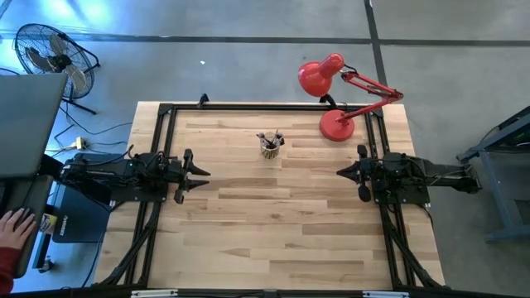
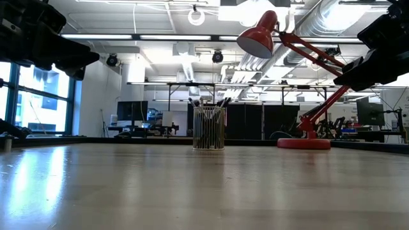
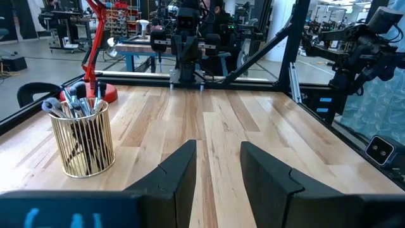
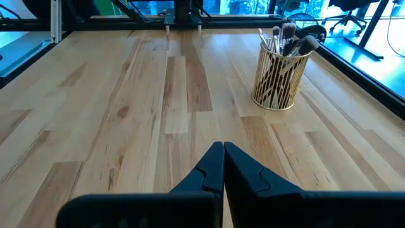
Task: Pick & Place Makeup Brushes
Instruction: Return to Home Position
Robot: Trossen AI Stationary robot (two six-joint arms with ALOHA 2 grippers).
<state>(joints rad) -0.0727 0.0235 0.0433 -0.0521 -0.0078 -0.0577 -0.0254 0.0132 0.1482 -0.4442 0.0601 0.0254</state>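
Several makeup brushes stand upright, bristle tips up, in a gold wire cup at the table's far middle. They also show in the low view, the left wrist view and the right wrist view. The cup stands on its base. My left gripper is open, above the table's left side, away from the cup. My right gripper is shut and empty, above the table's right side, also away from the cup.
A red desk lamp stands at the table's far right, its base on the wood. A black frame runs along the table's edges. A fan stands beyond the far left. A person's hand shows at the left.
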